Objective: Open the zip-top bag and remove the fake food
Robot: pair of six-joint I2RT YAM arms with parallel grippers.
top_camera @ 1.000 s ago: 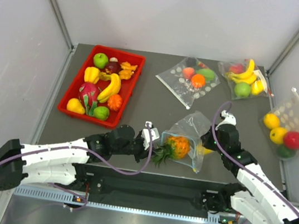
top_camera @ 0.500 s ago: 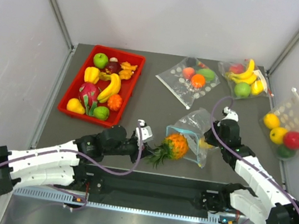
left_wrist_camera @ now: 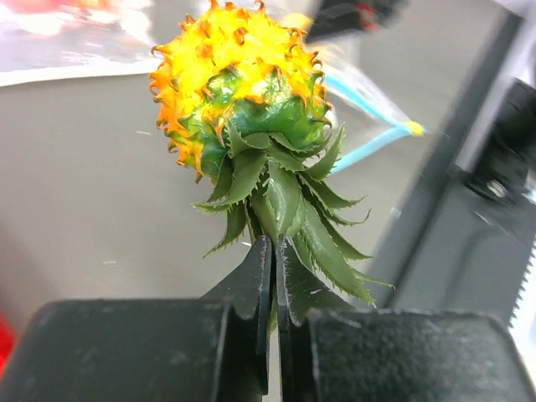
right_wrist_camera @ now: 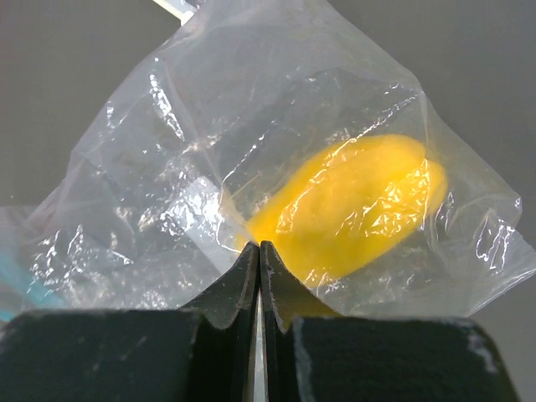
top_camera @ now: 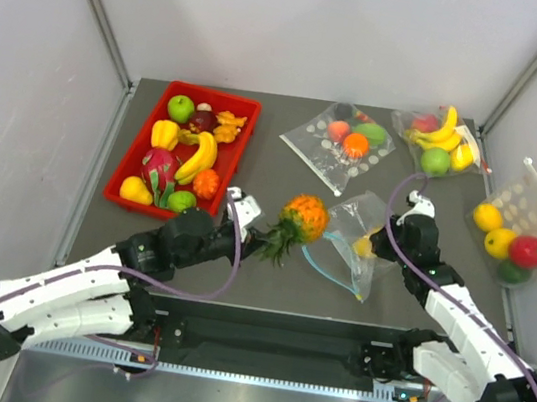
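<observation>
Your left gripper (top_camera: 256,244) is pressed together on the green crown of the orange-yellow plastic pineapple (top_camera: 304,216), which hangs clear of the table, just left of the open mouth of the clear, crinkly zip-top bag (top_camera: 352,236) at the near middle of the dark grey table (top_camera: 282,178). Your right gripper (top_camera: 389,245) is closed too, pinching a fold of the bag's film on its right side. The weak point is the pineapple: you have only thin leaves, so the heavy body could swing, twist or slide free if you move fast. On the right, slick film could slip out of the pinch, and a pull might drag the whole bag rather than free its contents. The left wrist view shows what the top view cannot: the left gripper (left_wrist_camera: 274,251) bites one or two leaves, with the teal-blue zip strip (left_wrist_camera: 373,142) beyond the pineapple (left_wrist_camera: 239,75). The right wrist view shows the smooth oval yellow fruit (right_wrist_camera: 352,205) inside the bag (right_wrist_camera: 167,167), just past the right gripper (right_wrist_camera: 258,251); from above it is only a yellow spot (top_camera: 364,246).
</observation>
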